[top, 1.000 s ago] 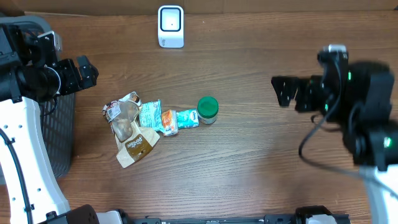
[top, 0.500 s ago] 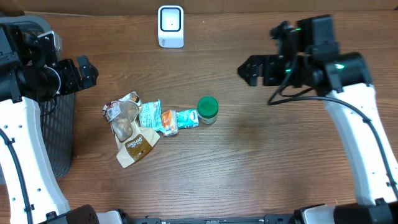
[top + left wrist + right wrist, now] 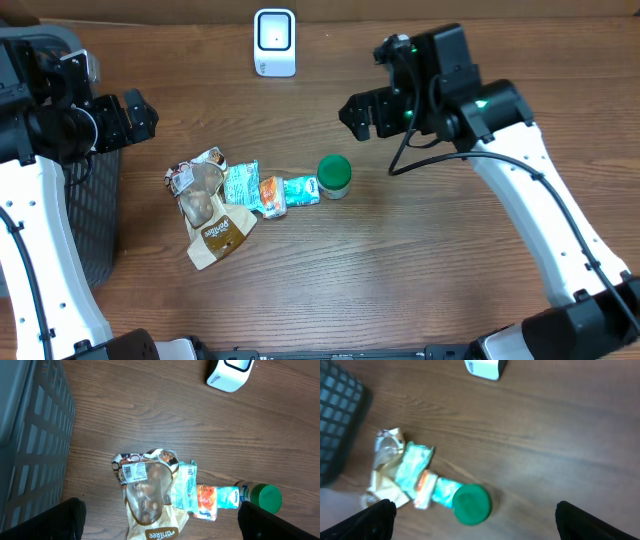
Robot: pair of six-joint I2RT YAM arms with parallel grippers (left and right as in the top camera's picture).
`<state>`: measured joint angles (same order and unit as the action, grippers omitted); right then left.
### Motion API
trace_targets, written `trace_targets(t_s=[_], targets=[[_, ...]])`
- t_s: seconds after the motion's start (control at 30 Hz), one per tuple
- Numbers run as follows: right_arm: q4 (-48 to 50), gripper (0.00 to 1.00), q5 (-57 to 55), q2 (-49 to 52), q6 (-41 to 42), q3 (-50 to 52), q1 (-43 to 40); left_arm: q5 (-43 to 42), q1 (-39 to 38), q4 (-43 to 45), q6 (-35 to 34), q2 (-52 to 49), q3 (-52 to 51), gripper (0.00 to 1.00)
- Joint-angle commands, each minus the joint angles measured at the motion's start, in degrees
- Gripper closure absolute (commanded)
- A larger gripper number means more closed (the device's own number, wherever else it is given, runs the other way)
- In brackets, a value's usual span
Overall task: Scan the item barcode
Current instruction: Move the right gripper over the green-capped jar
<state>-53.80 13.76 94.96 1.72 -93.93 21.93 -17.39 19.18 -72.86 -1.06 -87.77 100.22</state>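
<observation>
A row of snack packets [image 3: 245,190] lies mid-desk [image 3: 430,260], its long axis running left to right, with a green-capped jar [image 3: 334,172] at the right end. The white scanner [image 3: 275,42] sits at the far edge. The left pincer [image 3: 147,113] and right pincer [image 3: 356,118] both gape empty, apart from the row.

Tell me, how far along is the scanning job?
Nothing looks done: the packets and jar lie loose on the table. The right pincer hangs open near the jar, empty. Still to do: grab an item and show its barcode to the scanner.
</observation>
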Motion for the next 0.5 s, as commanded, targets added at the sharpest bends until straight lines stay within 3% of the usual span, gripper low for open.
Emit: trace_targets(t_s=[0.0, 0.47], targets=[[1.77, 0.0, -7.58, 3.87, -5.57, -1.03, 3.67, -0.04, -0.07, 0.02, 0.9, 0.11, 0.74, 0.01], [1.86, 0.0, -11.34, 16.39, -9.27, -1.01, 10.97, -0.04, -0.07, 0.02, 0.9, 0.09, 0.74, 0.01]])
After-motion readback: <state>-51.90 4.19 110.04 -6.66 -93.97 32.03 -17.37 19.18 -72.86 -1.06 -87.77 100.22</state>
